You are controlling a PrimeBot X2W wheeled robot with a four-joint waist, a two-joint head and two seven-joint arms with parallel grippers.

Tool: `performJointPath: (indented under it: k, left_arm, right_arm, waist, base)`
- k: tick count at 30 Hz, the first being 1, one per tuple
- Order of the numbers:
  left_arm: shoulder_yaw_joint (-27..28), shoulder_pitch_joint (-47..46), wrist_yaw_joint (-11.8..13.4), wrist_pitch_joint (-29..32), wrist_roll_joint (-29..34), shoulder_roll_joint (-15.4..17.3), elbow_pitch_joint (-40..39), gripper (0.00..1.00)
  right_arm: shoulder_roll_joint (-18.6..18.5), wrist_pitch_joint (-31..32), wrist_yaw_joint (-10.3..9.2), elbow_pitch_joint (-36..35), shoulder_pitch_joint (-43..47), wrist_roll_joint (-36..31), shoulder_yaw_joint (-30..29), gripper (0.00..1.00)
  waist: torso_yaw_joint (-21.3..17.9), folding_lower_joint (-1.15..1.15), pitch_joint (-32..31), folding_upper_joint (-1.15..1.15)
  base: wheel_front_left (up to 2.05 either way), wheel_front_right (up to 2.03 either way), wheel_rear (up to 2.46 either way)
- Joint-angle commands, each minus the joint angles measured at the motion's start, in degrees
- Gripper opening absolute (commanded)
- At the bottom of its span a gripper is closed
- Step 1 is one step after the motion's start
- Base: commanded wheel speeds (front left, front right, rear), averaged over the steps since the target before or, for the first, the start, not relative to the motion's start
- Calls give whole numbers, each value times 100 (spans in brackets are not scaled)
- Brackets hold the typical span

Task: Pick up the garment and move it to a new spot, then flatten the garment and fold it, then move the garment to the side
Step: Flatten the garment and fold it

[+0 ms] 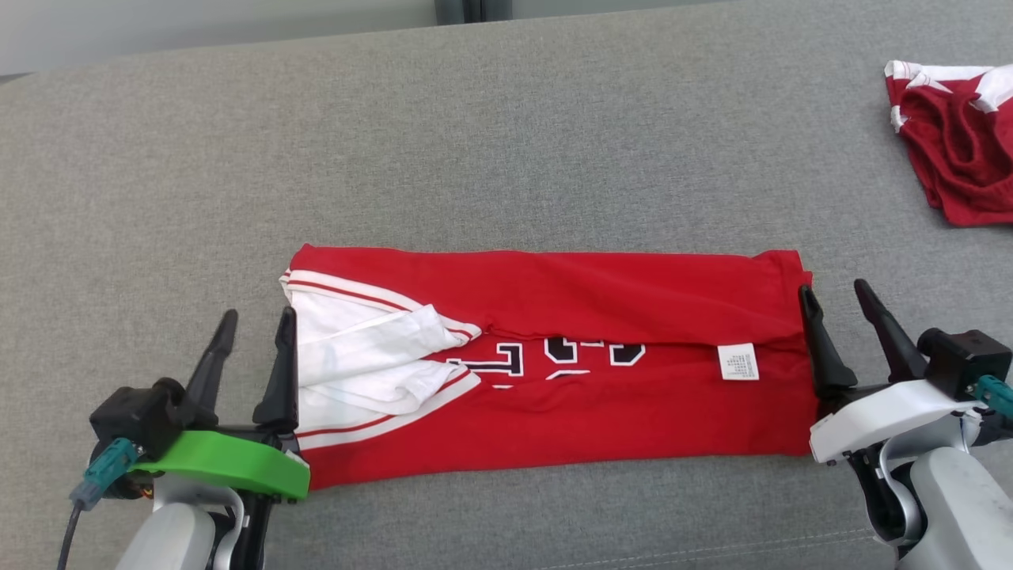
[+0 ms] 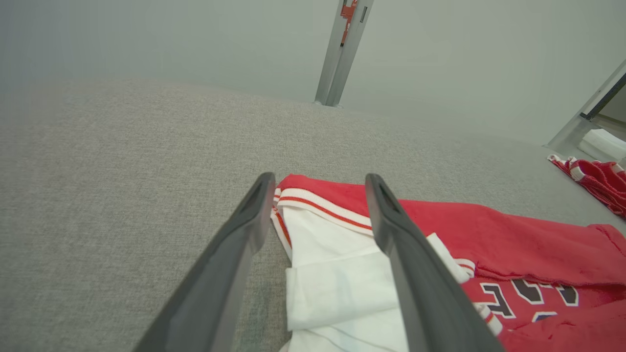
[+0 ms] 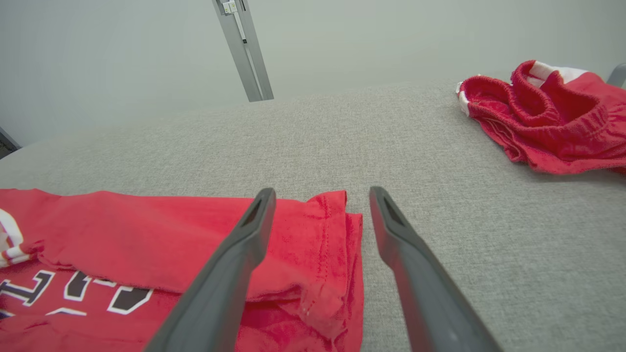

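Note:
The garment is a red jersey with white trim and dark lettering, lying flat as a long folded band across the grey cushion. A white tag shows near its right end. My left gripper stands open at the jersey's left end, one finger over the white sleeve part. At the right end my right gripper is open too, straddling the red hem edge. Nothing is held by either.
A second red and white garment lies bunched at the far right of the cushion, also seen in the right wrist view. A metal post stands behind the cushion's back edge against a pale wall.

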Motion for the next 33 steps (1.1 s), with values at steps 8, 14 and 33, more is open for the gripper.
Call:
performJointPath:
  k: [8, 14, 33]
  left_arm:
    - [1085, 281, -43, -14, 1312, -523, -536, 100]
    - [1781, 494, -237, -15, 2023, -990, -717, 100]
    - [2620, 627, -649, -15, 2797, -1456, -504, 100]
  right_arm:
    - [41, 114, 0, 247, -28, 65, -140, 100]
    - [176, 150, 0, 865, -120, 87, -132, 100]
    - [412, 7, -6, 2024, -421, 534, 58, 0]
  waist:
    - [53, 0, -113, 0]
    - [155, 0, -110, 0]
    - [255, 0, -190, 0]
  base:
    - [0, 0, 0]
    - [0, 0, 0]
    - [0, 0, 0]
